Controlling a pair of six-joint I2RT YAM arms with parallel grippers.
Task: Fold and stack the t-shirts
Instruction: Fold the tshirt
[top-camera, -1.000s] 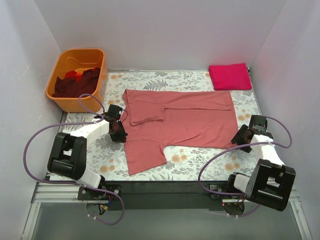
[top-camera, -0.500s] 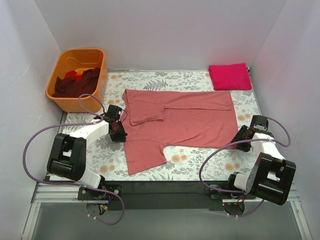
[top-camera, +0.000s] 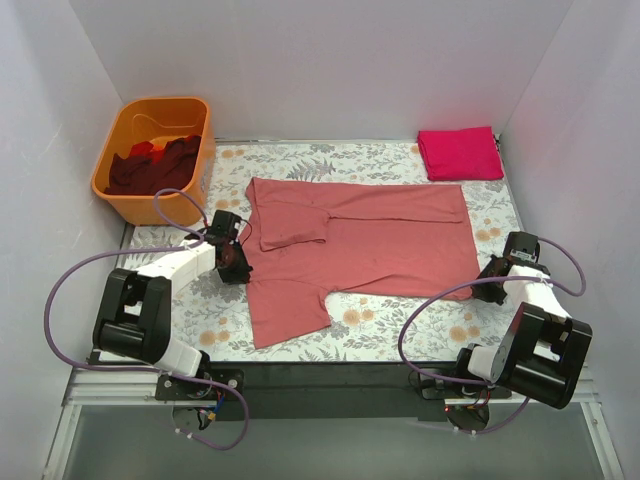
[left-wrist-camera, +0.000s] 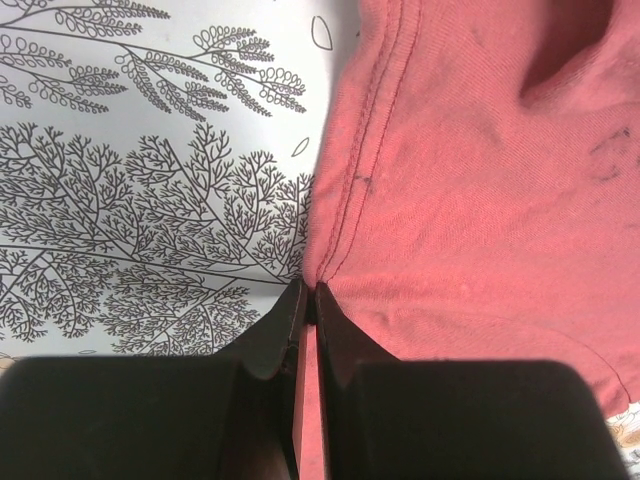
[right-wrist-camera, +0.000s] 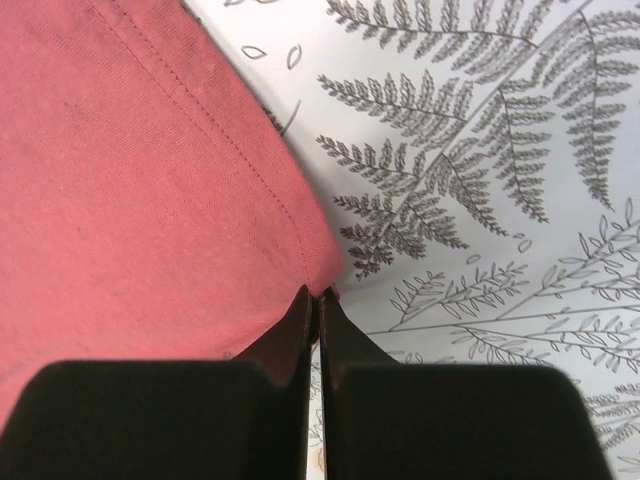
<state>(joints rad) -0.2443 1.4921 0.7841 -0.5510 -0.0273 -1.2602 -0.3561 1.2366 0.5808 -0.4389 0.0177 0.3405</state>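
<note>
Left gripper (left-wrist-camera: 308, 298): jaws closed, pinching the salmon shirt (top-camera: 370, 240) at its left edge.
Right gripper (right-wrist-camera: 316, 300): closed on the shirt's near-right hem corner.
Shirt: flat, mid-table.
Top view only: folded magenta shirt (top-camera: 460, 153), far right; tub (top-camera: 128, 112) of dark shirts (top-camera: 155, 165), far left.

Flat salmon-pink t-shirt (top-camera: 370, 240), folded magenta t-shirt (top-camera: 460, 153), orange tub (top-camera: 165, 103) holding dark shirts (top-camera: 155, 165)

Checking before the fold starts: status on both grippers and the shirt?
Left gripper shut on salmon t-shirt edge. Right gripper shut at its corner, pinch looks thin. Shirt spread flat on table cover. Nothing in the way.
</note>
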